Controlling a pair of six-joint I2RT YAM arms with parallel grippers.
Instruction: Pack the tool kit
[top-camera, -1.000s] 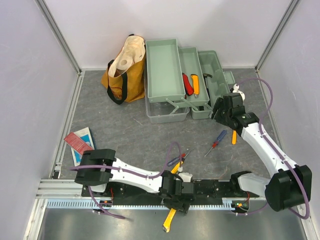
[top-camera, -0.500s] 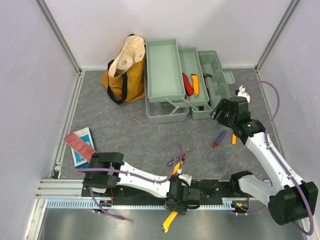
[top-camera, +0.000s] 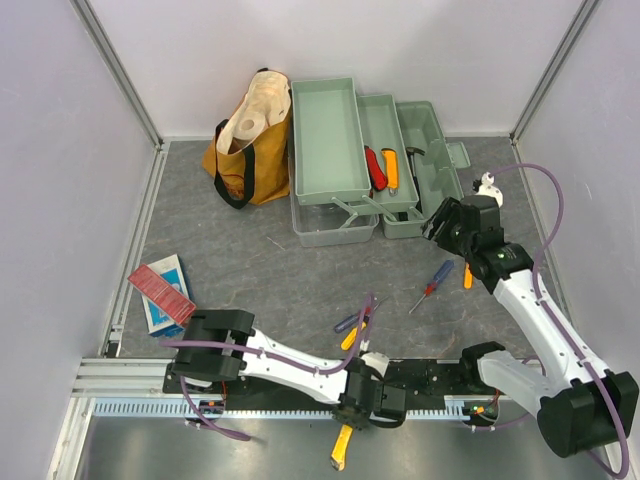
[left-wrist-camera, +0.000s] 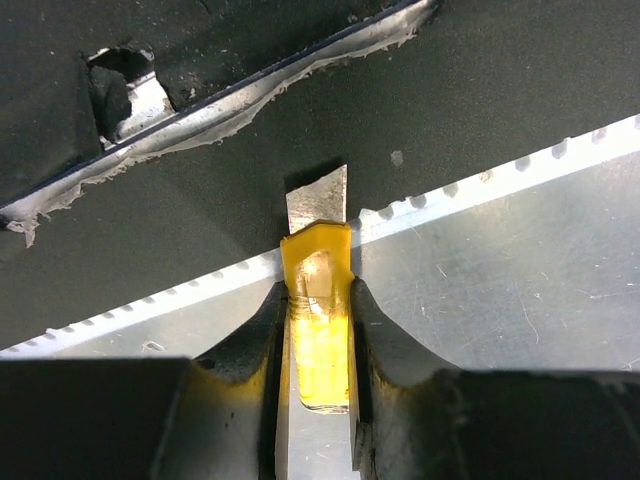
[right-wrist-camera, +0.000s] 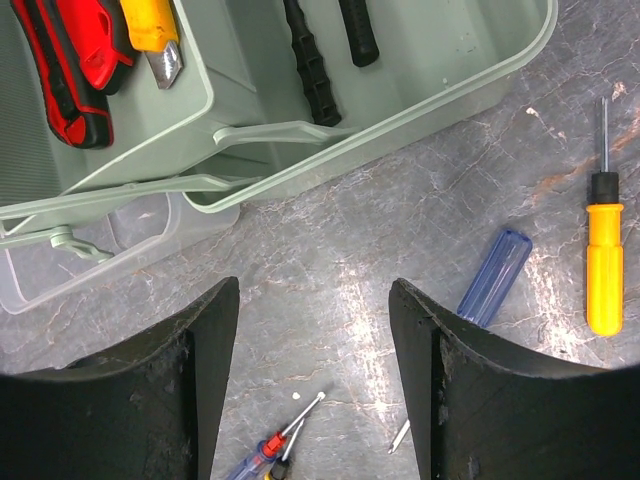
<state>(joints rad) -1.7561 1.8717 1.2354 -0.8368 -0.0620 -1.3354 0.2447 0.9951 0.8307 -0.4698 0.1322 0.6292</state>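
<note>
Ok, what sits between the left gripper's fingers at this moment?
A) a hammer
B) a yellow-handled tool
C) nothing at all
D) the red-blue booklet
B: in the left wrist view the yellow-handled tool lies between the fingers of the left gripper, which close against both its sides.
</note>
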